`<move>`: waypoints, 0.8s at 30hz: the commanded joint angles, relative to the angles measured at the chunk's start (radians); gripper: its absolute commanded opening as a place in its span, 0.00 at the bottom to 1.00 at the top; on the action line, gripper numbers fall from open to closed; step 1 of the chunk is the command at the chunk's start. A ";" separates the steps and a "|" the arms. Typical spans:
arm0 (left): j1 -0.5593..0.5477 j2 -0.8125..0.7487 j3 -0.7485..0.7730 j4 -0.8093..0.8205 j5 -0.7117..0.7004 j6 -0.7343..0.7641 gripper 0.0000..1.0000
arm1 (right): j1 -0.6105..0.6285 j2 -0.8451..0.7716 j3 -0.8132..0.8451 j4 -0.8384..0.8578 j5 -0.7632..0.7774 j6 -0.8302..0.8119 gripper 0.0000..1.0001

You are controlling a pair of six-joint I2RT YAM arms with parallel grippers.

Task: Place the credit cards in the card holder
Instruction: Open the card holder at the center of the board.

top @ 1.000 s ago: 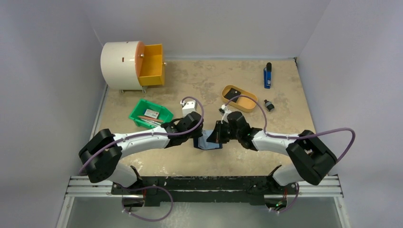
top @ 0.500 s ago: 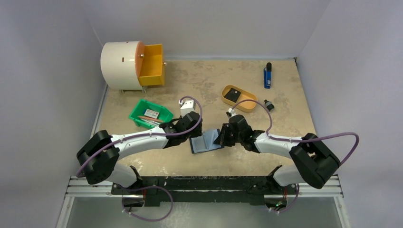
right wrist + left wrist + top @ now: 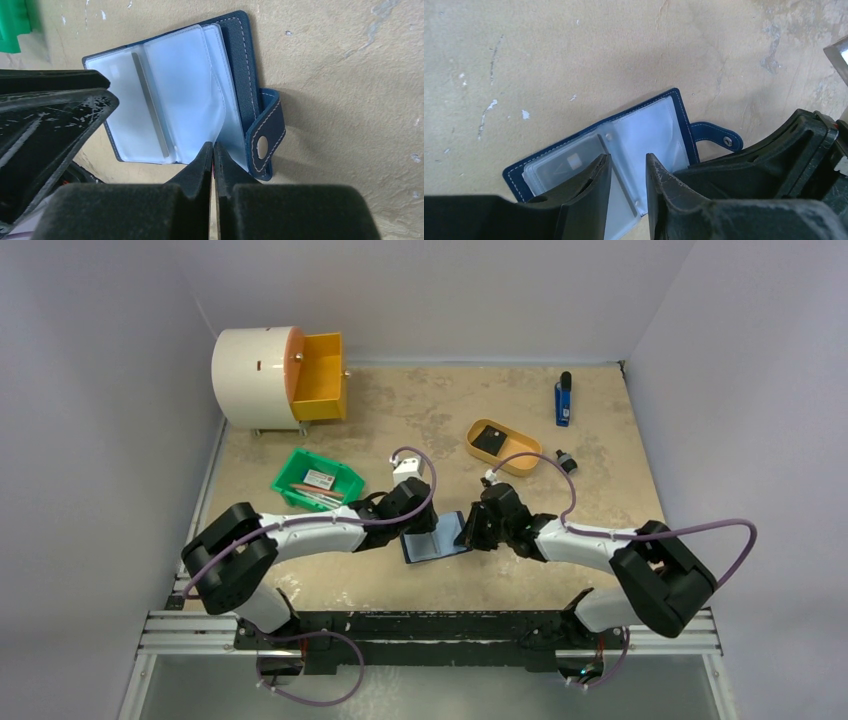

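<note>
The navy-blue card holder (image 3: 432,542) lies open on the table between my two grippers, clear sleeves facing up. In the left wrist view the card holder (image 3: 644,125) shows its snap tab (image 3: 719,137) at the right. My left gripper (image 3: 626,159) is open and empty, just above the sleeves, and it also shows in the top view (image 3: 415,523). My right gripper (image 3: 214,146) is shut on the edge of a lifted clear sleeve (image 3: 220,100) next to the tab (image 3: 264,142). A small white object and some long, thin things lie in the green bin. A dark card (image 3: 490,439) lies in the mustard tray.
The green bin (image 3: 345,483) stands left of the left gripper. The mustard tray (image 3: 520,462) is behind the right arm. A white drum with an open orange drawer (image 3: 320,375) stands at the back left. A blue object (image 3: 563,400) and a small black object (image 3: 567,462) lie at the back right.
The card holder, bunched between both grippers a second ago, now lies spread open. My left gripper has moved right, over its sleeves. The right gripper stays at its right edge.
</note>
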 commanded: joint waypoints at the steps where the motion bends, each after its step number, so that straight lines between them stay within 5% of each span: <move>1: -0.002 0.027 0.009 0.094 0.049 0.008 0.30 | -0.004 -0.020 0.010 -0.100 0.067 -0.013 0.08; 11: -0.002 0.089 0.027 0.119 0.072 0.035 0.27 | -0.005 -0.190 0.021 -0.222 0.115 -0.077 0.31; 17: -0.003 0.099 0.042 0.115 0.060 0.047 0.27 | -0.003 -0.307 0.077 -0.213 0.000 -0.194 0.29; 24: -0.002 0.119 0.059 0.114 0.054 0.047 0.26 | -0.001 -0.187 0.141 -0.122 -0.075 -0.218 0.21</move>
